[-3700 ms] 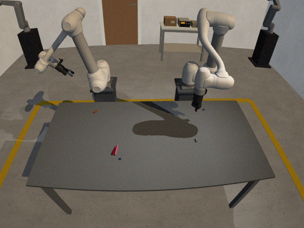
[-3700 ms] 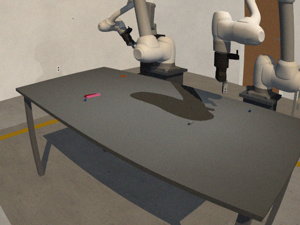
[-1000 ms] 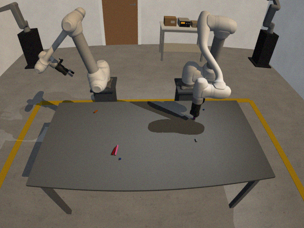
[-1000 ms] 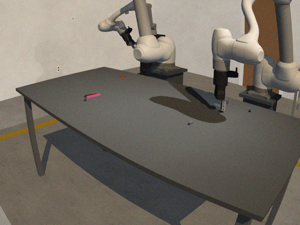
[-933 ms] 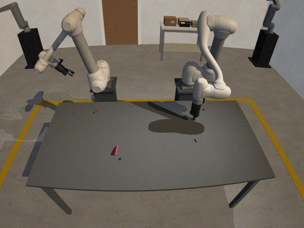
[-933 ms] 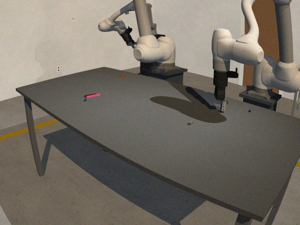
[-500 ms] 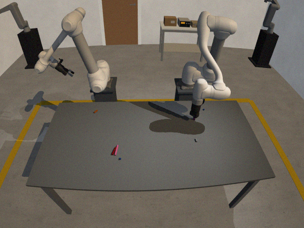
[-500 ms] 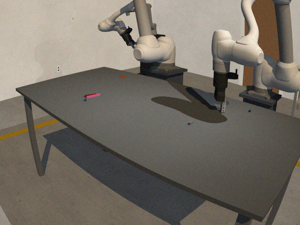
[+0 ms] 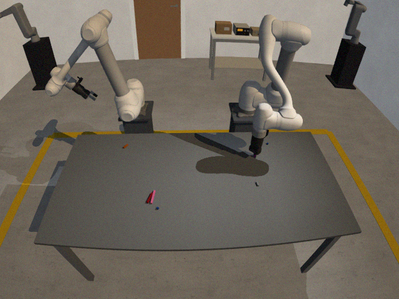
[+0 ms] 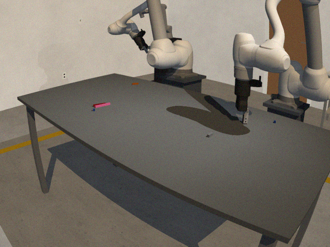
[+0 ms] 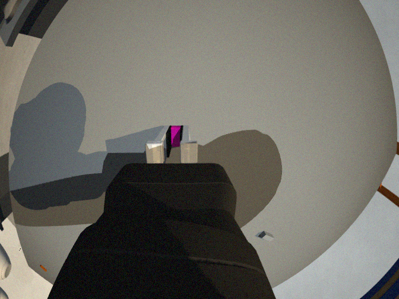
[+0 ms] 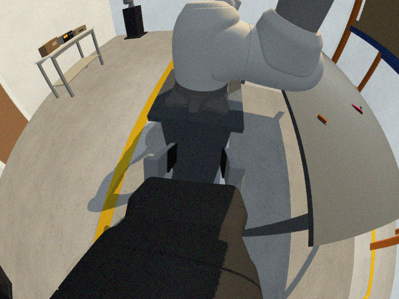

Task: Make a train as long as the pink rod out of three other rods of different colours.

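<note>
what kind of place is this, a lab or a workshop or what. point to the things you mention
Probably a robotics lab: two big arms stand at a table (image 9: pixel 206 225) (image 10: pixel 165 153), smaller arms sit on black pedestals (image 9: pixel 39 57) (image 9: pixel 348 65) by the walls, and yellow tape (image 9: pixel 29 175) (image 10: pixel 32 142) (image 12: pixel 135 138) marks the floor.

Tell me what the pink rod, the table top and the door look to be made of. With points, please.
Pink rod (image 9: pixel 153 197) (image 10: pixel 102 105): perhaps painted wood or plastic; the colour is even, with no grain visible.
Table top (image 9: pixel 199 219) (image 10: pixel 165 147): possibly laminate or painted metal, matt grey, with only a soft, broad sheen.
Door (image 9: pixel 156 18) (image 10: pixel 292 37): probably wood or a wood-look finish, judging by its brown, faintly mottled face.
</note>
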Controlling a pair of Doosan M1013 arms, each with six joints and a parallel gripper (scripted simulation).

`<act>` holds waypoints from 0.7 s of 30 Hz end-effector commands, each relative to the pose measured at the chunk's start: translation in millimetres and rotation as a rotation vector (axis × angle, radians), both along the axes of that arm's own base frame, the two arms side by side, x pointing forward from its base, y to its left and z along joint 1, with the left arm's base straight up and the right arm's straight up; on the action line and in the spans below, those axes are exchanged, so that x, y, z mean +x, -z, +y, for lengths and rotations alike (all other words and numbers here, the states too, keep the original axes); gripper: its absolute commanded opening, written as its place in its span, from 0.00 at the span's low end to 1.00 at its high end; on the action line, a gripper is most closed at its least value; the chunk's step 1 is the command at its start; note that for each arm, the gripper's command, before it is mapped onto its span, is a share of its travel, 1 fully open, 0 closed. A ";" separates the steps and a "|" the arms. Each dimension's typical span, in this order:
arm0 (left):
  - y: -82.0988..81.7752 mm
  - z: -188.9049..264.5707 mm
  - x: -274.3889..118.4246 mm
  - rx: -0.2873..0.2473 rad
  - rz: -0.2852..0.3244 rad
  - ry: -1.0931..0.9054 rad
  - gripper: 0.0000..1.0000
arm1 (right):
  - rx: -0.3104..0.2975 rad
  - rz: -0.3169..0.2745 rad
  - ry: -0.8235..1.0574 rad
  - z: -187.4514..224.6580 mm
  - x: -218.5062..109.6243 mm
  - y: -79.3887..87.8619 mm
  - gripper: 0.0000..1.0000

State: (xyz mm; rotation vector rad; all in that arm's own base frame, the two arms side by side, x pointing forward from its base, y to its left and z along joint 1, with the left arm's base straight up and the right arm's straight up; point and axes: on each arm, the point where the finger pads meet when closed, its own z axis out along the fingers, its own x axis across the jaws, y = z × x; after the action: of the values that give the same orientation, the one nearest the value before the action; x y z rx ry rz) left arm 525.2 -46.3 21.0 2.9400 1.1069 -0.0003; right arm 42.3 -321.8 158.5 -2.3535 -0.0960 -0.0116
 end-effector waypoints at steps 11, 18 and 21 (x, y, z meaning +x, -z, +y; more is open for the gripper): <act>-0.5 0.0 0.5 0.000 -0.001 0.000 0.24 | -0.001 0.000 0.000 -0.2 0.1 -0.3 1.00; -0.5 0.0 0.5 0.000 -0.001 0.000 0.24 | -0.001 0.000 0.000 -0.2 0.1 -0.3 1.00; -0.5 0.0 0.5 0.000 -0.001 0.000 0.30 | -0.001 0.000 0.000 -0.2 0.1 -0.3 1.00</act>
State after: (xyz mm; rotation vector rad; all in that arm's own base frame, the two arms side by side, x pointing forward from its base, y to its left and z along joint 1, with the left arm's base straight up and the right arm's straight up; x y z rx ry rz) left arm 525.2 -46.3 21.0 2.9400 1.1069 -0.0003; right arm 42.3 -321.8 158.5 -2.3535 -0.0960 -0.0116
